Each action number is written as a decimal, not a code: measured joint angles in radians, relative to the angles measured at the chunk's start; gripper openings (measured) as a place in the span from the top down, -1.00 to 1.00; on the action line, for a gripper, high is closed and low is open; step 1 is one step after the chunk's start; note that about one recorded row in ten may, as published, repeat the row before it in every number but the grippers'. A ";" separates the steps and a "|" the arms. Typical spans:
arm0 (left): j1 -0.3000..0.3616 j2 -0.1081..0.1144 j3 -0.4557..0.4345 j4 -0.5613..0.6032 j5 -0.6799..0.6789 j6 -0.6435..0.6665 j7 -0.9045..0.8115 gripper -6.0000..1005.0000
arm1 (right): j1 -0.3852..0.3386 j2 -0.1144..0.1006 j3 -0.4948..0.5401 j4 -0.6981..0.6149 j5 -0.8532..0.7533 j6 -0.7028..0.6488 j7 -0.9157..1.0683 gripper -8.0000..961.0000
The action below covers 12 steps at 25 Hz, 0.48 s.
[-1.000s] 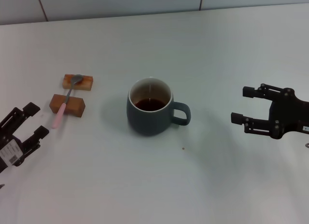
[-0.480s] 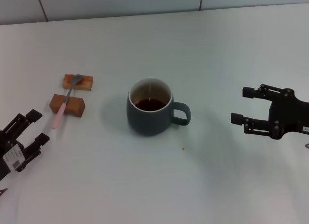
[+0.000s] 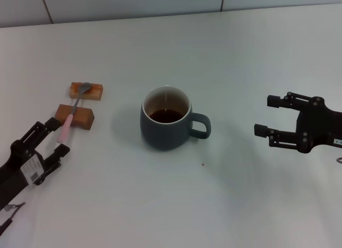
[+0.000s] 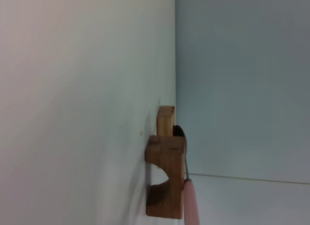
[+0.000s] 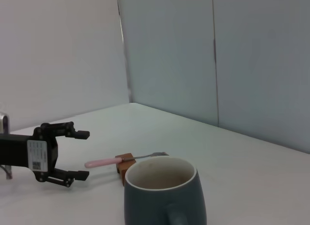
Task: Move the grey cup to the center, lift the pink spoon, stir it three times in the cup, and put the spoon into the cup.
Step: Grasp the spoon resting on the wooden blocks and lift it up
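Note:
The grey cup (image 3: pixel 166 119) stands upright mid-table, its handle toward my right arm, with dark liquid inside; it also fills the bottom of the right wrist view (image 5: pixel 163 193). The pink spoon (image 3: pixel 71 113) lies across two brown wooden blocks (image 3: pixel 75 116) at the left; its handle end points toward my left gripper. My left gripper (image 3: pixel 57 136) is open, just short of the handle tip and touching nothing. The left wrist view shows the blocks (image 4: pixel 166 181) and the spoon (image 4: pixel 190 205) close ahead. My right gripper (image 3: pixel 265 115) hovers open, well right of the cup.
The white table (image 3: pixel 214 55) runs back to a pale panelled wall (image 3: pixel 133 2). A tiny dark speck (image 3: pixel 202 164) lies in front of the cup. The right wrist view also catches my left gripper (image 5: pixel 81 154) beyond the cup.
My left gripper has moved forward and to the right, nearing the spoon's handle end. The right arm, the cup and the spoon have stayed put.

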 joint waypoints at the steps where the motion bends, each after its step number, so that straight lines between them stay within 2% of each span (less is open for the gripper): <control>1: -0.005 0.000 0.000 -0.001 -0.001 -0.004 0.002 -0.52 | 0.001 0.000 0.000 0.000 0.000 0.000 0.000 -0.64; 12: -0.034 -0.001 -0.031 -0.027 -0.003 -0.043 0.022 -0.50 | 0.002 0.002 0.000 0.000 0.003 0.004 0.000 -0.64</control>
